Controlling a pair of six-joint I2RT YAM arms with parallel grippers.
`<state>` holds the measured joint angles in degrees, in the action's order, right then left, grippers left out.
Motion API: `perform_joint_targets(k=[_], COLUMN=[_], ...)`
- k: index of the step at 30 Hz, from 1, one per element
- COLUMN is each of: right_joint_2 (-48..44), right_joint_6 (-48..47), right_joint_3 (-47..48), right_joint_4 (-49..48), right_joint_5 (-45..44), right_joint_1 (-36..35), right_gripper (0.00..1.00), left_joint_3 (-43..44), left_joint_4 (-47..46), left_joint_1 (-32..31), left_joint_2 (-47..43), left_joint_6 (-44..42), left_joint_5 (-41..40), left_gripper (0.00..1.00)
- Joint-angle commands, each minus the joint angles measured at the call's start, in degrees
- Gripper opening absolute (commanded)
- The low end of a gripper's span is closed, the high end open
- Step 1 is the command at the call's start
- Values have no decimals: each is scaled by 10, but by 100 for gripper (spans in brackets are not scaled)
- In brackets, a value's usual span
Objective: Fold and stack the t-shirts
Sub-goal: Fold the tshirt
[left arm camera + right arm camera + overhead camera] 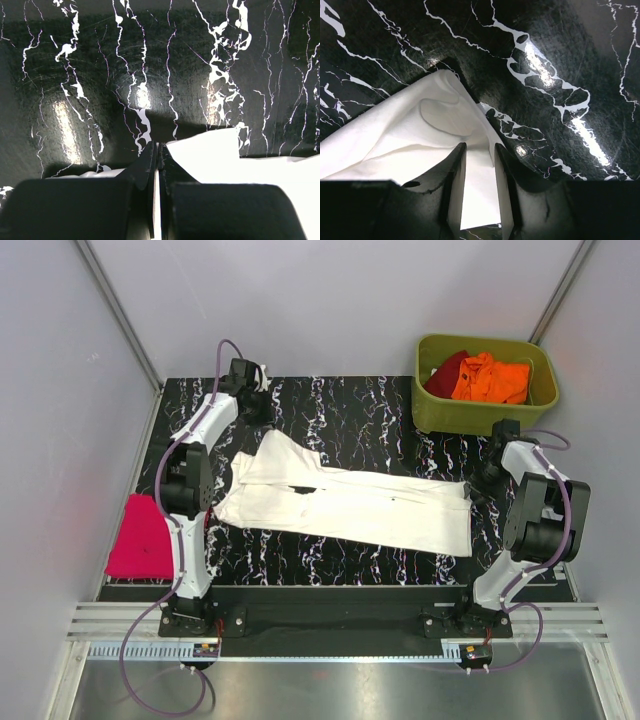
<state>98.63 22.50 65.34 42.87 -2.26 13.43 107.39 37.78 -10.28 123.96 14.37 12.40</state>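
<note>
A white t-shirt [350, 508] lies folded lengthwise across the black marbled table [360, 410], its small black print [300, 489] showing. My left gripper [262, 416] is at its far left corner, jaws pressed together on a thin edge of the white cloth [210, 150]. My right gripper [474, 488] is at the shirt's right end. Its jaws stand a little apart with white cloth [420, 135] between them, and the cloth is puckered just ahead of the fingertips. A magenta-pink shirt [145, 536] lies folded at the table's left edge.
An olive-green tub [485, 410] stands at the back right. It holds an orange shirt [492, 379] and a dark red one [447, 368]. Grey walls close in the table on the left, back and right.
</note>
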Motion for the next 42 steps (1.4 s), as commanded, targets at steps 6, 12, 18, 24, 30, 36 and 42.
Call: perform_joint_targets(k=[6,12,18,24,30,36,42], right_joint_2=[1,-11,-33,-56,-73,-62,-18], right_joint_6=[-10,-4,11,26,37,36,40], right_joint_3=[-14,-23,-21,3,32,58,123], right_joint_4=[-27,-30,-15,16,25,9,-17], right_joint_5=[20,46,33,25,25,25,33], right_joint_1=[8,8,8,8,8,8,8], right_gripper=[36,31,18,3,0,0,0], left_joint_3=[29,33,40,62,98,112,127], left_joint_4=[-6,-2,0,-2,-1,-38,-104], left_joint_1=[0,0,0,0,3,7,16], left_joint_2=[-31,-33,-37,-55,-70,-70,-54], left_joint_6=[3,7,18,28,15,19,29], left_joint_5=[13,14,12,14,13,24,47], left_gripper=[0,0,0,0,0,0,0])
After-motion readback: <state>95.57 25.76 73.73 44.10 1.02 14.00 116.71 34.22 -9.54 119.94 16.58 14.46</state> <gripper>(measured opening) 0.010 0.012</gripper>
